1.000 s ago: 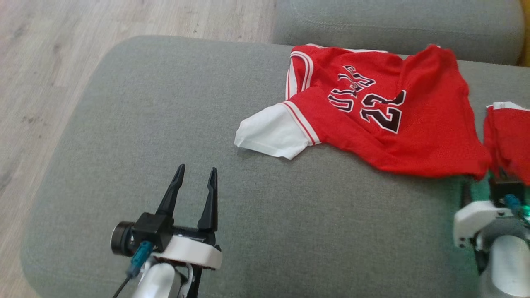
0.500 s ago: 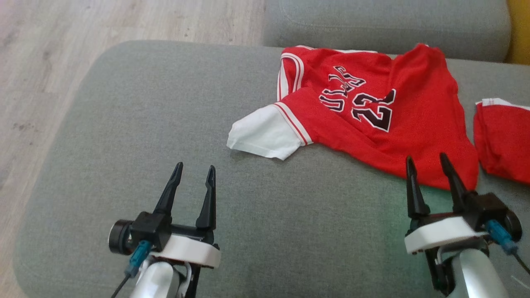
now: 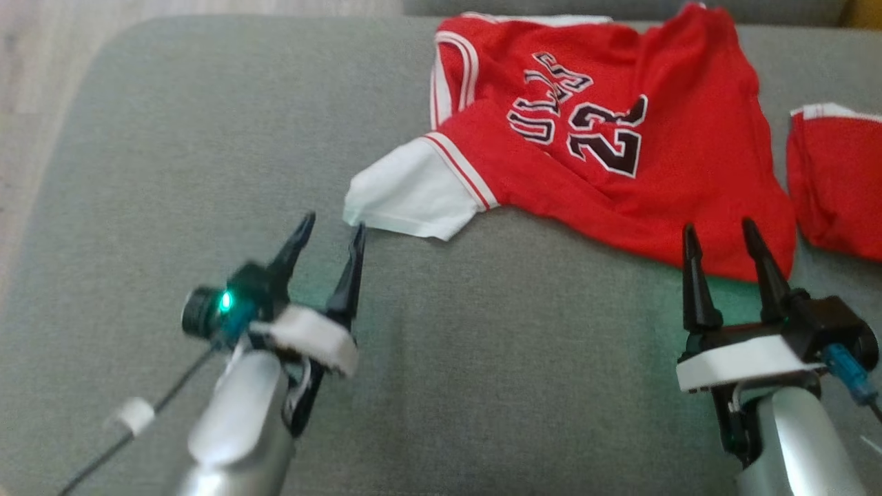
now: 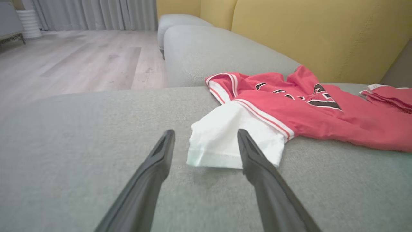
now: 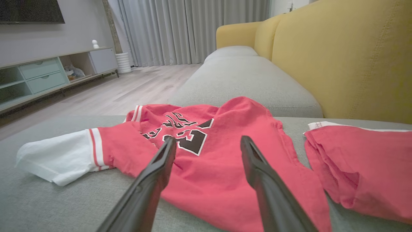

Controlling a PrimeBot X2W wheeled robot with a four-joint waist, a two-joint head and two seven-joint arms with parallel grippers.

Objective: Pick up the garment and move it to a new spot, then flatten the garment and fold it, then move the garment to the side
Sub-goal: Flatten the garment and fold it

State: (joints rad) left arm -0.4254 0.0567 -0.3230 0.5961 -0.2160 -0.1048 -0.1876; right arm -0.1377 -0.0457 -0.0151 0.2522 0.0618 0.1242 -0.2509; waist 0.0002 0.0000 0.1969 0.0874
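The red jersey (image 3: 689,179) lay crumpled right of centre on the grey sofa cushion (image 3: 172,151), its white sleeve (image 3: 406,196) just beyond the left gripper (image 3: 335,220). That one and the right gripper (image 3: 718,224) had their fingers spread, empty.

Gry sofa seat (image 3: 172,138), yel backrest (image 5: 347,64), wood flr (image 4: 80,64)

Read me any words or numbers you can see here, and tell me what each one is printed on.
"23": black digits edged in white on the red jersey; a fold hides part of the second digit.
"ULL": black letters next to the number on the jersey; the rest of that word is creased and cannot be read.
No other text can be read.
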